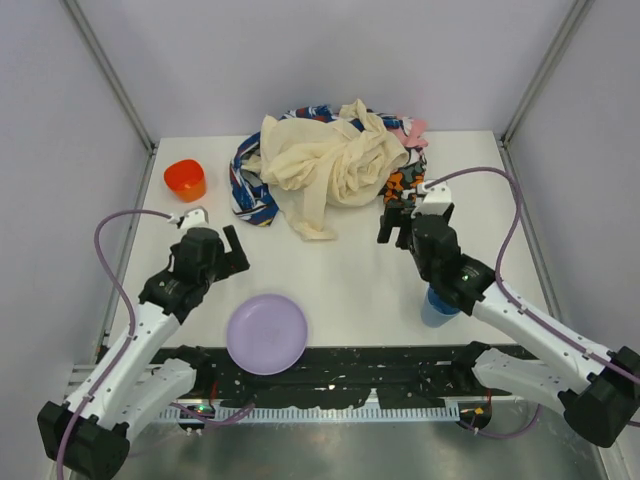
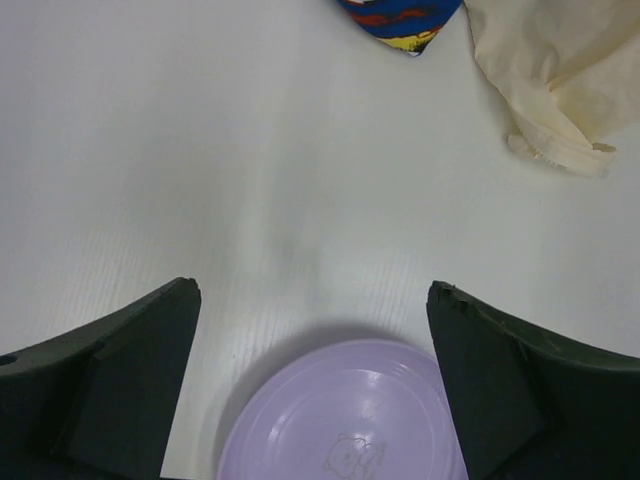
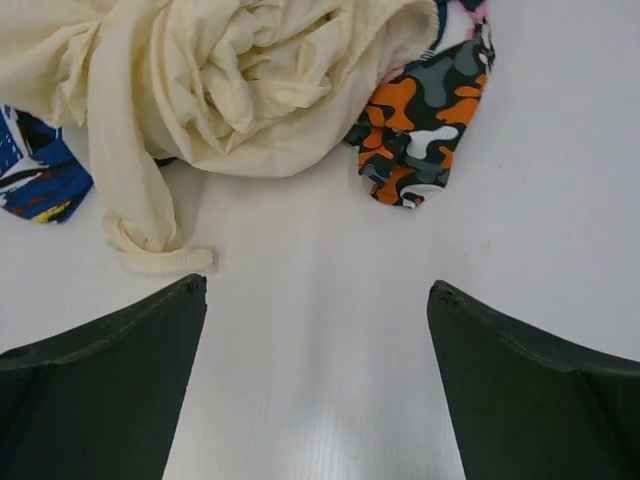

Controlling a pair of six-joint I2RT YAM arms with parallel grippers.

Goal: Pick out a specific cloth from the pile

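At the far middle of the table (image 1: 360, 280) lies the pile (image 1: 335, 160), and the black cloth must be somewhere inside it, but I cannot find it with certainty in any view. On top sits the large cream cloth (image 3: 250, 80), which covers most of the heap. The blue-white-red patterned cloth (image 1: 250, 190) comes out at the left side and the orange-black print (image 3: 420, 140) at the right side. Dark spots at the edges could be shadow or part of the print, so I do not call them the target.

Both tools are empty. The left gripper (image 2: 312, 290) has its jaws wide apart above bare table, with the purple plate (image 2: 345, 415) just under it and the pile well ahead. The right gripper (image 3: 318, 285) is also spread wide, near the front edge of the pile but not touching it.

My judgement is that the black cloth is light, soft and without any stiffness, so it will not slip from the fingers but will stretch and drag its neighbours along. A good hold would be a pinch on a thick fold or a hem, not on one thin layer. Because it seems buried, the cream cloth probably must be lifted or pushed aside first, perhaps with one arm while the other arm pulls.
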